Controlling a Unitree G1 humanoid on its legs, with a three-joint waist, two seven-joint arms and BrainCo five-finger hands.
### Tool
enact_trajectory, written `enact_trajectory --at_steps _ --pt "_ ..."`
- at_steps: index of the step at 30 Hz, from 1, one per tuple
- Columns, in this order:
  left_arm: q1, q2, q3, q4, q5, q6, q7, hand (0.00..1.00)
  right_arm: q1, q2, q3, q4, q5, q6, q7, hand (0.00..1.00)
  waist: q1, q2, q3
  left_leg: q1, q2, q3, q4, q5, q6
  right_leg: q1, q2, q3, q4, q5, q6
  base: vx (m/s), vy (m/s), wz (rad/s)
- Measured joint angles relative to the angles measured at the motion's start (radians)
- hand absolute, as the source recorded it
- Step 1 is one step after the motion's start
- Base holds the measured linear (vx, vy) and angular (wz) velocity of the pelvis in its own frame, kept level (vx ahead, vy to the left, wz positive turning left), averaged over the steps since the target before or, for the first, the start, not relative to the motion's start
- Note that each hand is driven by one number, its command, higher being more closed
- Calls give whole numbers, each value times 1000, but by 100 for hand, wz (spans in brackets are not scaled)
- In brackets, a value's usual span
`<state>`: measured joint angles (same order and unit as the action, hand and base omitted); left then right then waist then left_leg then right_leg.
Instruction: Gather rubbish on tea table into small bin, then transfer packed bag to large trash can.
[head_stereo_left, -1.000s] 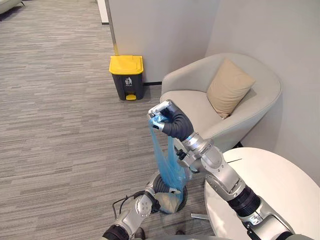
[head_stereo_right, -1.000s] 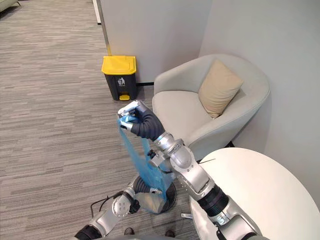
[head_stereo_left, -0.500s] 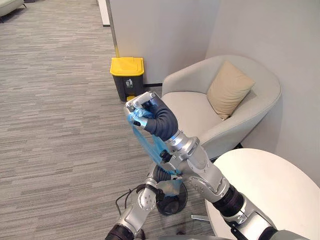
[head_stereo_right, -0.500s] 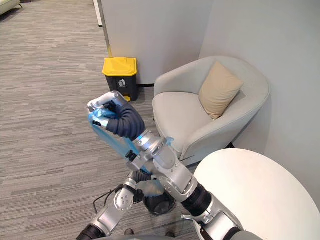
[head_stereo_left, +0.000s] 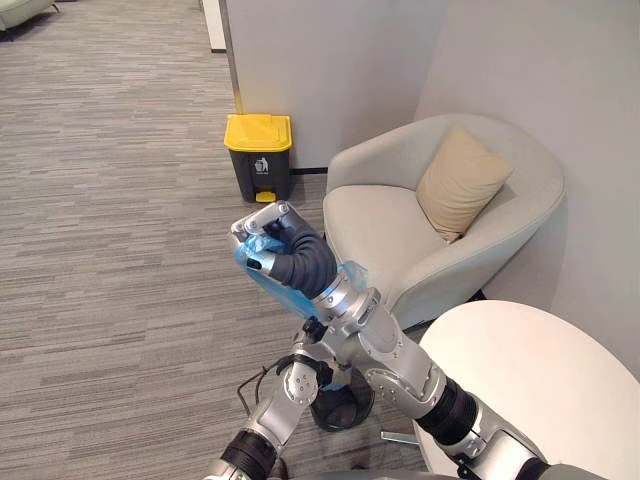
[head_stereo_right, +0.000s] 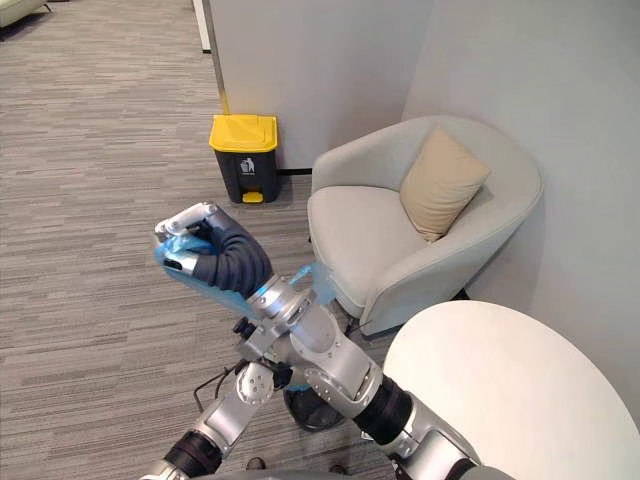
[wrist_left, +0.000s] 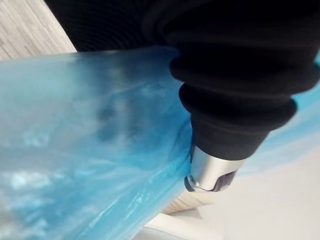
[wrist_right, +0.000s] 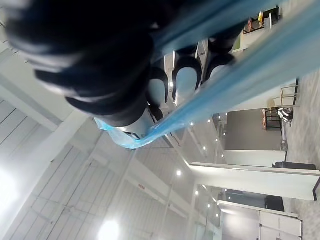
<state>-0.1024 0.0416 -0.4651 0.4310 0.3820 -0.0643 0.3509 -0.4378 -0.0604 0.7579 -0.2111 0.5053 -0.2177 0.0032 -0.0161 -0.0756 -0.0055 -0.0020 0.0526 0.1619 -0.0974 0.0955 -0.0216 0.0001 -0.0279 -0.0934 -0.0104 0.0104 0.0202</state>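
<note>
My right hand (head_stereo_left: 272, 243) is raised at chest height, fingers curled tight round the gathered top of the blue rubbish bag (head_stereo_left: 285, 292). The bag hangs back under my right forearm, and a fold of it (head_stereo_right: 311, 275) pokes out beside the wrist. Its plastic stretches close across the left wrist view (wrist_left: 75, 130) and runs as taut strands (wrist_right: 225, 45) past the curled fingers in the right wrist view. My left hand (head_stereo_left: 318, 372) is low under the right forearm, against the bag, just above the small dark bin (head_stereo_left: 350, 408). The large yellow-lidded trash can (head_stereo_left: 258, 155) stands by the wall ahead.
A beige armchair (head_stereo_left: 400, 215) with a tan cushion (head_stereo_left: 462, 182) sits right of the trash can. The round white tea table (head_stereo_left: 530, 380) is at my lower right. Grey striped carpet (head_stereo_left: 110, 230) stretches open to the left and ahead.
My right hand has swung left and a little higher with the bag top, drawing the bag away from the small bin. My left arm has risen under the right forearm.
</note>
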Motion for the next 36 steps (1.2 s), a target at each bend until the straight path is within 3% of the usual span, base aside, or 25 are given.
enact_trajectory --at_steps 8,9,18,27,36 --pt "-6 0 1 3 -82 -1 -1 100 23 -2 4 6 -7 0 18 100 -11 -3 -2 3 7 -10 -1 1 -2 13 7 -9 -10 3 -5 -3 -5 3" --pt "-6 0 3 3 -87 -1 -1 100 38 -2 4 10 -9 0 22 0 -12 -3 -2 3 8 -10 -2 2 -3 13 8 -9 -10 3 -5 0 0 0" --pt "18 1 105 -9 -115 -23 -4 100 174 -93 -71 29 -292 -1 24 0 -19 -3 -1 4 8 -10 -6 2 -3 13 9 -10 -8 3 -5 0 0 0" --pt "89 1 244 -128 -135 -44 -5 100 278 -247 -200 14 -542 -16 23 0 -18 3 3 7 0 -9 -6 1 -4 8 7 -10 6 -9 5 0 0 0" --pt "131 3 345 -161 -138 -53 -5 100 332 -344 -308 -45 -660 -54 20 0 -12 23 16 8 -1 -8 -6 1 -3 9 7 -9 6 -11 6 0 0 0"
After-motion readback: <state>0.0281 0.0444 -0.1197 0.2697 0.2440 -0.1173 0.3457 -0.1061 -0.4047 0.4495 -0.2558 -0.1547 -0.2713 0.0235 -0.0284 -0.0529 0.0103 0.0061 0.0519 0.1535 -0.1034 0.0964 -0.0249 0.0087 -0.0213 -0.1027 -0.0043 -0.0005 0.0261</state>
